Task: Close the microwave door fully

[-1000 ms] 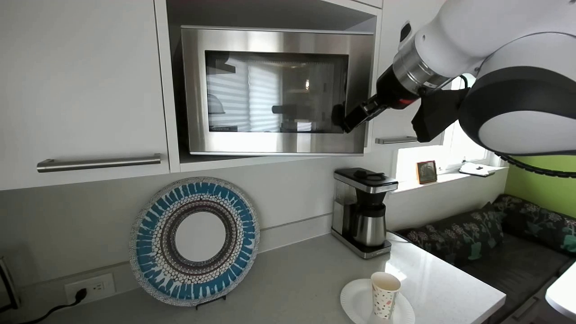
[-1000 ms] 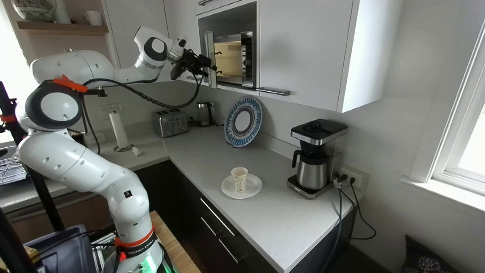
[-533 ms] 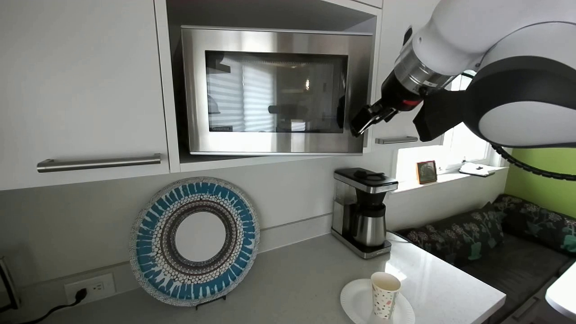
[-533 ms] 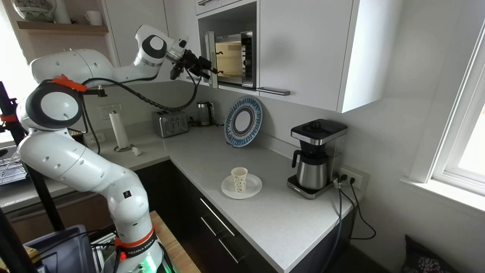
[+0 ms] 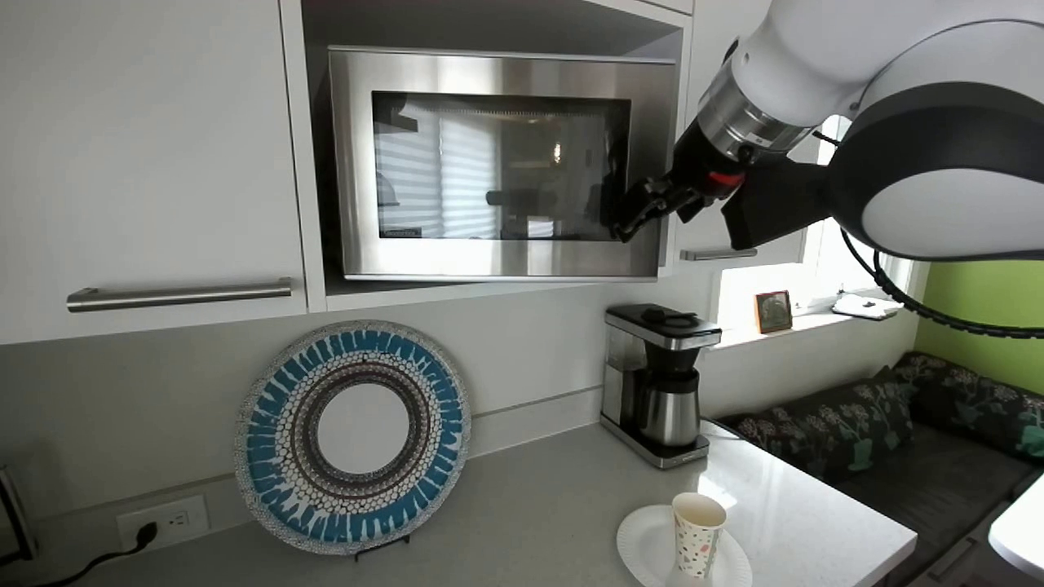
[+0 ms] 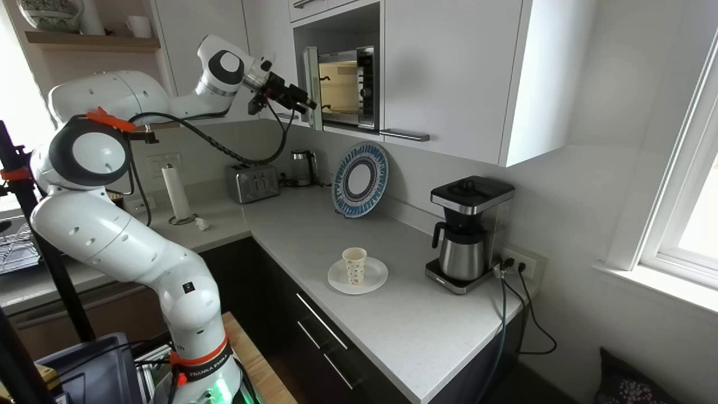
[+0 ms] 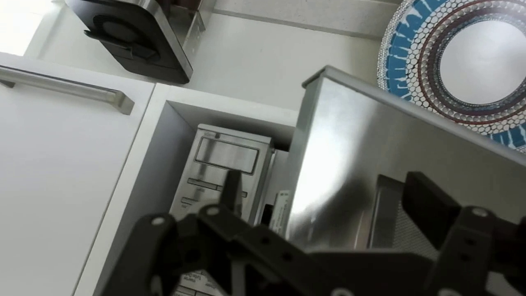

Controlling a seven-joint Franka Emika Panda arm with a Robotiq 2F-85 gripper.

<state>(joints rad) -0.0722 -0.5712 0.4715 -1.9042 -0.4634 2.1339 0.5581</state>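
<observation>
Hovering by the free edge of the wide, brushed-silver, dark-glass microwave door point(image 5: 502, 171), here's the black two-fingered gripper point(image 7: 324, 183), claw spread wide, and in the wrist view that edge shows between its fingers point(image 7: 429, 209)! Touching? Can't tell. The door stands ajar, swung out from the boxy stainless-steel microwave point(image 6: 366, 87) up in the white cabinet recess point(image 6: 350, 28).

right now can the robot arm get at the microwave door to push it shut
Probably yes: the open pincer is in front of the microwave door, near its free edge, and nothing visible blocks the way; contact is unclear.
</observation>
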